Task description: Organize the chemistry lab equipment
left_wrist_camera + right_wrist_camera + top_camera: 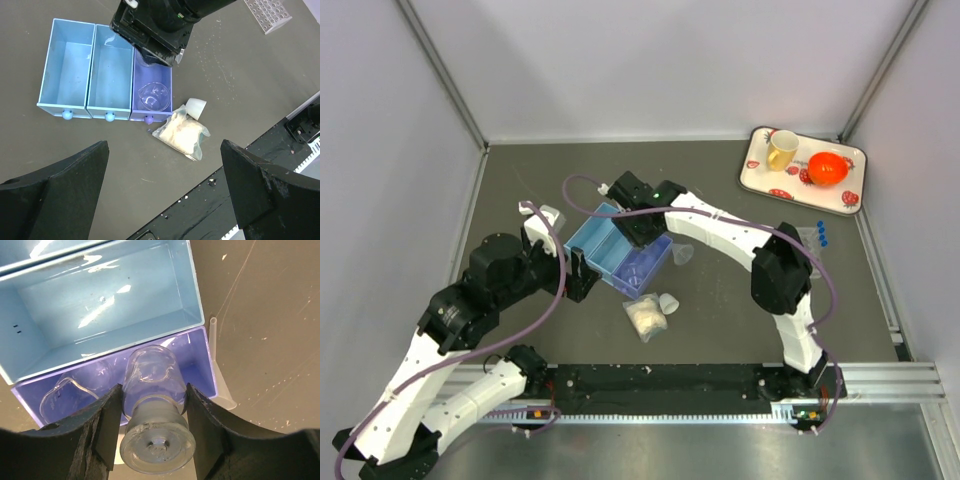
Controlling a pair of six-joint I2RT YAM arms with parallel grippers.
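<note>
The blue three-compartment tray (pixel 598 240) lies mid-table. My right gripper (pixel 152 396) is shut on a clear glass bottle with a stopper, held upright just above the tray's purple end compartment (pixel 197 365). A clear beaker (pixel 65 397) lies inside that compartment; it also shows in the left wrist view (pixel 152 97). A clear funnel (pixel 217 375) lies against the tray's outer side. The bag of white material (pixel 182 134) and a small beaker (pixel 195 107) lie in front of the tray. My left gripper (pixel 162 195) is open and empty, above bare table near the tray.
The clear tube rack (pixel 267 12) and blue-capped tubes (pixel 821 235) lie at the right beside the right arm. A strawberry-patterned tray (pixel 760 178) with a yellow mug (pixel 782 150) and orange bowl (pixel 828 168) stands at the back right. A black rail (pixel 670 378) runs along the near edge.
</note>
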